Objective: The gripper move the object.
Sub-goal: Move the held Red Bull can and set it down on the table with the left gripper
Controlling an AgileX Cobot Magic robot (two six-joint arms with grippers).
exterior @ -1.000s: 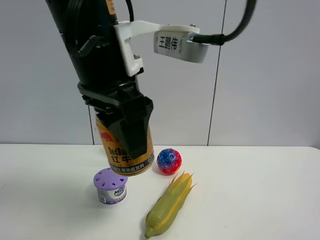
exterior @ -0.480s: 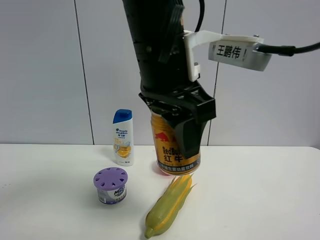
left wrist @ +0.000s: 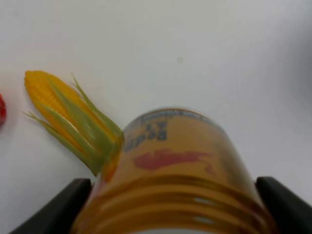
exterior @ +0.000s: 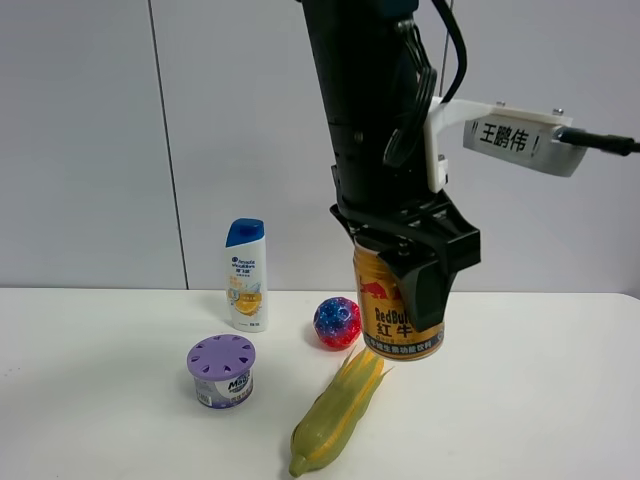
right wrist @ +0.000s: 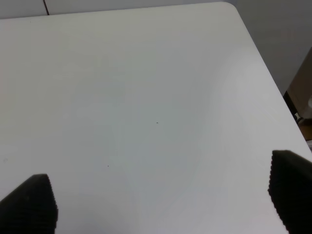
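Note:
In the exterior high view my left gripper (exterior: 410, 292), a black claw on a thick dark arm with a white camera bracket, is shut on the gold Red Bull can (exterior: 385, 322). It holds the can upright, low over the white table, right of the ball and of the corn's tip. In the left wrist view the can (left wrist: 175, 165) fills the space inside the left gripper (left wrist: 170, 207), with the corn beside it. My right gripper (right wrist: 161, 197) is open and empty over bare table; it does not show in the exterior high view.
A shampoo bottle (exterior: 246, 275) stands at the back left. A red-blue glitter ball (exterior: 337, 322) lies left of the can. A purple-lidded white tub (exterior: 222, 370) and a corn cob (exterior: 338, 410) lie in front. The table's edge (right wrist: 263, 63) shows in the right wrist view.
My left arm has carried the can to the right, from above the tub past the ball. The shampoo bottle and the ball are now uncovered.

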